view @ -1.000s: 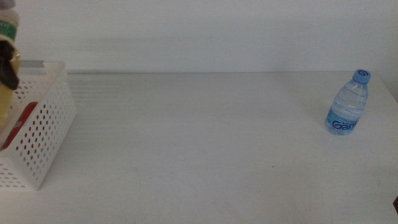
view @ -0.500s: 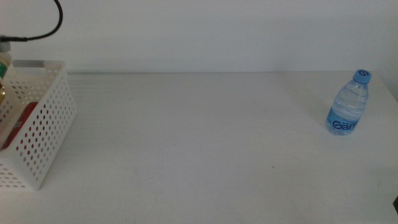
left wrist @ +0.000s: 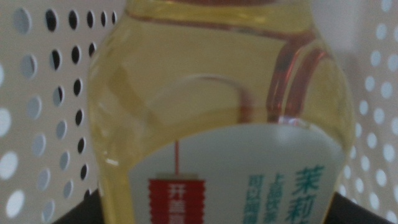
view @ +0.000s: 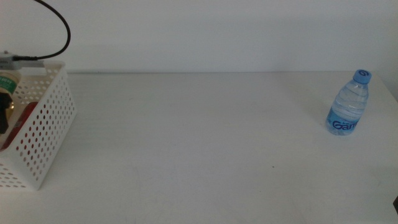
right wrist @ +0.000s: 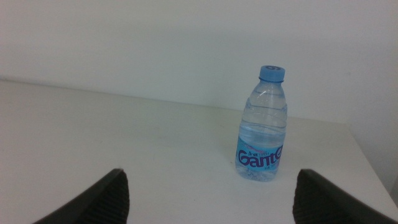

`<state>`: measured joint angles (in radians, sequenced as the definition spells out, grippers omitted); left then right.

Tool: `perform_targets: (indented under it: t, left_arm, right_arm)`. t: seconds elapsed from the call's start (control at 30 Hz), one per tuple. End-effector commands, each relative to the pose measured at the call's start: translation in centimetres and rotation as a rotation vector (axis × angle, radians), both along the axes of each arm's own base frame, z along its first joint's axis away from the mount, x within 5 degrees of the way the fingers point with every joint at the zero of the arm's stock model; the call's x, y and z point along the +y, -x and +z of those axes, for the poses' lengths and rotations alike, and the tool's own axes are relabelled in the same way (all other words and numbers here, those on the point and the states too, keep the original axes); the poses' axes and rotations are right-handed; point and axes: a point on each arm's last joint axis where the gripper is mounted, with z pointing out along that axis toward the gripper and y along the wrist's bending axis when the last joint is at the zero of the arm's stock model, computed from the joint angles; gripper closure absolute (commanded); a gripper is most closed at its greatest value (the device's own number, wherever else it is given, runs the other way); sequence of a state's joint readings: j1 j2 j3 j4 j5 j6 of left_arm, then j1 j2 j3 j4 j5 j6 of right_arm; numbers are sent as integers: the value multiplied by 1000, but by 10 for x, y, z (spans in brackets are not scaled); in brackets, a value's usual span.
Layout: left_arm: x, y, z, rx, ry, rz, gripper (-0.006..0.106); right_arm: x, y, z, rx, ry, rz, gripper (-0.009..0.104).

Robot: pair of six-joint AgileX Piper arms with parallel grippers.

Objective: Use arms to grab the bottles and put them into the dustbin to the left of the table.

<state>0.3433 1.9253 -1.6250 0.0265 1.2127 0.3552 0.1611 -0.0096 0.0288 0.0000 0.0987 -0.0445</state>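
The white perforated dustbin (view: 46, 134) stands at the table's left edge. My left gripper (view: 3, 113) is inside it, shut on the yellow tea bottle (view: 9, 83), of which only the green-white label shows there. In the left wrist view the tea bottle (left wrist: 217, 106) fills the picture between my left gripper's (left wrist: 214, 214) dark jaws, with perforated dustbin walls (left wrist: 50, 93) on both sides. A red can (view: 22, 119) shows through the dustbin's holes. The clear water bottle (view: 348, 104) with a blue cap stands upright at the far right. My right gripper (right wrist: 208, 199) is open, facing the water bottle (right wrist: 262, 127) from a distance.
The white table (view: 199, 143) stretches bare between dustbin and water bottle, with a tiny dark speck (view: 272, 166). A black cable (view: 56, 28) arcs above the dustbin. A sliver of the right arm (view: 395, 204) shows at the bottom right corner.
The left gripper has lowered the tea bottle from above the dustbin's rim down into the dustbin. The cable came into view. Water bottle and right arm have not moved.
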Motion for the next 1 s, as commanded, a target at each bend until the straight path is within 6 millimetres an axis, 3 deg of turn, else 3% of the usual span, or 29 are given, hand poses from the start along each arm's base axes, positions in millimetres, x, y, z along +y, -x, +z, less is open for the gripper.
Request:
perform_targets:
  t: [0.0,0.13,0.37,0.43,0.63,0.97]
  left_arm:
    - [-1,1,33,-113,-39,14,98]
    - [1,-4,26,-118,-41,10,82]
    - [1,-7,27,-148,-54,8,22]
    - [1,-6,28,-146,-54,7,10]
    - [-17,-4,52,-159,-89,-43,10]
    - [-74,23,128,-421,-60,-61,10]
  right_arm:
    - [-1,3,11,-112,-1,-5,24]
    - [-1,3,11,-112,-1,-5,24]
    - [-1,3,11,-112,-1,-5,24]
    - [-1,3,11,-112,-1,-5,24]
    - [-1,3,11,-112,-1,-5,24]
    - [-1,3,11,-112,-1,-5,24]
